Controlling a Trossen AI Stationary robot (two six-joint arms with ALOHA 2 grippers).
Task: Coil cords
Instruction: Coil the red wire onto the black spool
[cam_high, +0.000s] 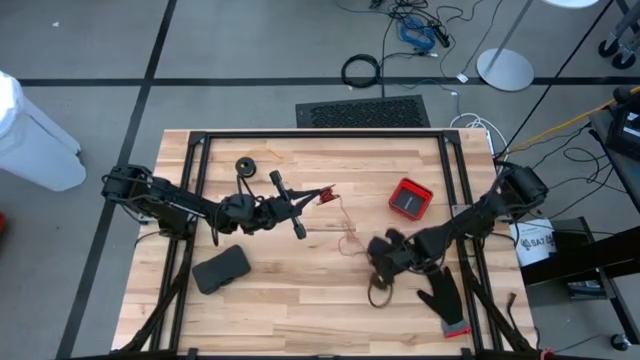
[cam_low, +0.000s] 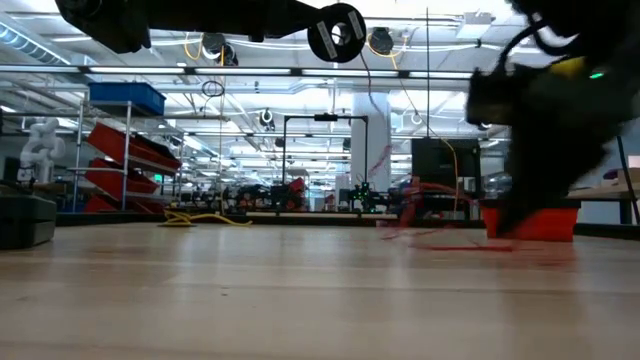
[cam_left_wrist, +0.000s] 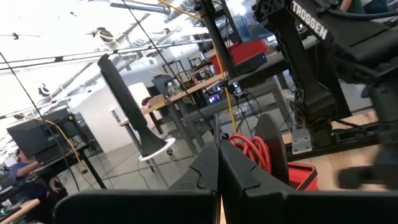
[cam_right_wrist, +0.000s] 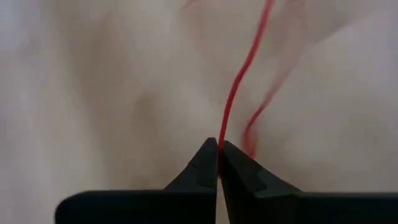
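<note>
1. Fingers of the right gripper (cam_right_wrist: 218, 167) are pressed together on a thin red cord (cam_right_wrist: 239, 81), which runs away from the tips across the pale wood; in the high view this gripper (cam_high: 382, 258) sits low over the right half of the table (cam_high: 300, 310).
2. Pinched tips of the left gripper (cam_left_wrist: 218, 171) meet with no gap; the wrist view shows a black spool (cam_left_wrist: 273, 149) wound with red cord just beyond them, and they clamp it. From above, this gripper (cam_high: 318, 193) hangs over the table's middle, toward the far side.
3. Loose red cord (cam_high: 345, 228) trails on the wood between the two grippers.
4. One more black round spool (cam_high: 245, 166) lies far left.
5. One red box (cam_high: 410, 199) stands far right of centre.
6. One black glove (cam_high: 443, 297) lies near right, and one dark flat pouch (cam_high: 221, 268) near left.
</note>
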